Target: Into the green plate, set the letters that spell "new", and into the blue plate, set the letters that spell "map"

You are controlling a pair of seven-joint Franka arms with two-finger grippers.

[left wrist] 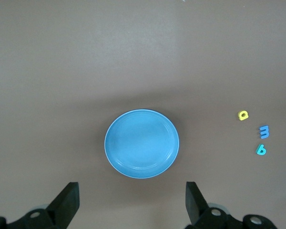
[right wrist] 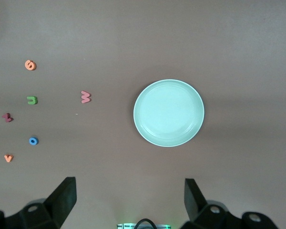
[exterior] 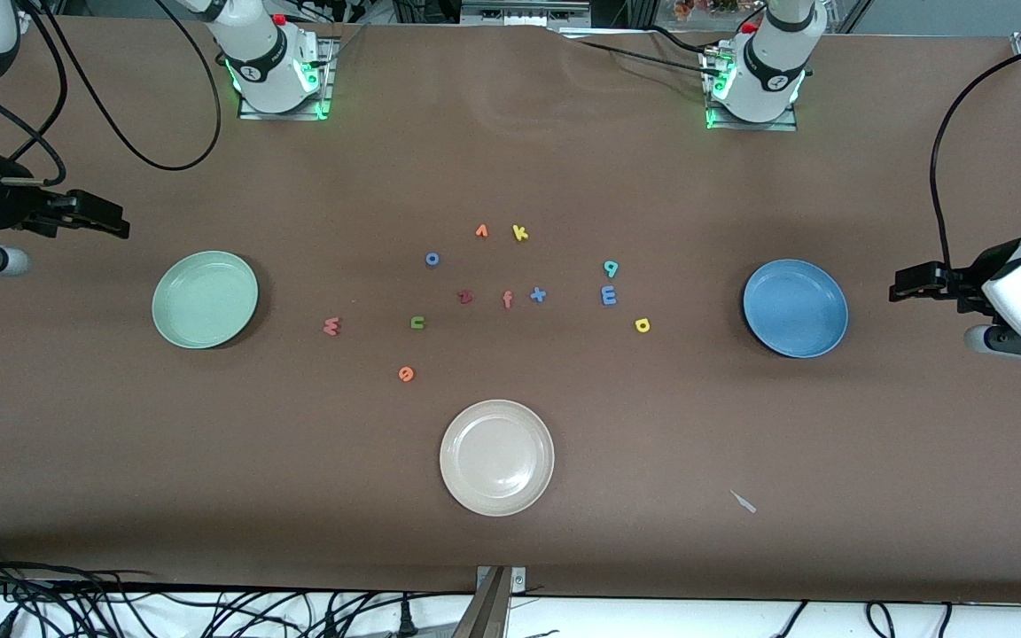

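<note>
1. Both grippers hang in the air with their fingers spread wide and nothing between them: the left gripper (exterior: 896, 291) is up at the left arm's end of the table, the right gripper (exterior: 125, 228) at the right arm's end, and both arms wait.
2. From its wrist view, the left gripper (left wrist: 132, 200) looks down on the blue plate (left wrist: 115, 157), which holds nothing and lies near the left arm's end of the table (exterior: 741, 159).
3. Seen from its own wrist, the right gripper (right wrist: 129, 198) looks down on the green plate (right wrist: 144, 126), also bare, near the right arm's end.
4. Between the plates, about mid-table, the letters lie scattered. Toward the green plate (exterior: 172, 330) are the red-pink w (exterior: 331, 326), the green n (exterior: 417, 322) and the orange e (exterior: 405, 374) (the e lies nearest the front camera).
5. Toward the blue plate (exterior: 763, 332) are the teal p (exterior: 611, 268), the blue m (exterior: 608, 295) just beside it, and the yellow a (exterior: 642, 325).
6. Among the rest are a blue o (exterior: 432, 259), a dark red z (exterior: 464, 297), a salmon f (exterior: 507, 300), a yellow k (exterior: 519, 233) and a cream-white plate (exterior: 457, 492) toward the front edge.
</note>
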